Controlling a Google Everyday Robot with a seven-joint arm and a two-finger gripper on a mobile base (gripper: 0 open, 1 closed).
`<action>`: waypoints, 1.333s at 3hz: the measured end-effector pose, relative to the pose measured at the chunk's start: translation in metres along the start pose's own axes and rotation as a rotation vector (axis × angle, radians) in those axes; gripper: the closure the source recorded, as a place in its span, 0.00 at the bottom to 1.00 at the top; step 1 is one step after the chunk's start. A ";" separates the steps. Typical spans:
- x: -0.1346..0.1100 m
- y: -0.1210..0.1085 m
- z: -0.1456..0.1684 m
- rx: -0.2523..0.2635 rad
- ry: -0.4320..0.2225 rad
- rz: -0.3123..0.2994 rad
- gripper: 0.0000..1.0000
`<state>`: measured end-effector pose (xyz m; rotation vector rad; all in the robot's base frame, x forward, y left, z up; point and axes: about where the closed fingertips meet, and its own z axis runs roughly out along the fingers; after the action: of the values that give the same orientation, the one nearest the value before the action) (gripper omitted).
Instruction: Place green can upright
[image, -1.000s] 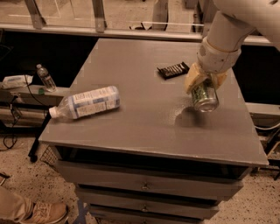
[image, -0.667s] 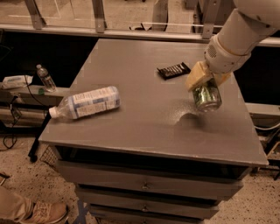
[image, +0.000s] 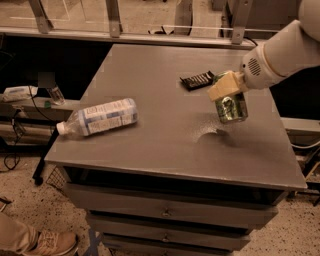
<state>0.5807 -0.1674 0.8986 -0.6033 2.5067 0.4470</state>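
The green can (image: 231, 108) hangs in my gripper (image: 226, 92) over the right part of the grey table (image: 150, 150). It is roughly upright, with its silver rim at the bottom. It is a little above the tabletop, and its shadow lies below and to the left. The cream fingers (image: 220, 90) close on the can's upper part and hide its top. My white arm (image: 280, 55) comes in from the right.
A clear plastic bottle (image: 100, 118) with a white-blue label lies on its side at the table's left. A flat black snack bar wrapper (image: 196, 80) lies just behind the can. The table's right edge is close to the can. A shoe (image: 47, 242) shows on the floor at the lower left.
My arm has swung lower and out to the right, so it now reaches in from the side. The can has stayed at nearly the same spot in the gripper.
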 end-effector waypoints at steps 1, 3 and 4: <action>-0.005 0.004 -0.006 -0.067 -0.149 -0.069 1.00; -0.007 0.005 -0.013 -0.066 -0.187 -0.141 1.00; -0.009 0.004 -0.013 -0.087 -0.234 -0.181 1.00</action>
<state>0.5803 -0.1670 0.9150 -0.7583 2.1983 0.5284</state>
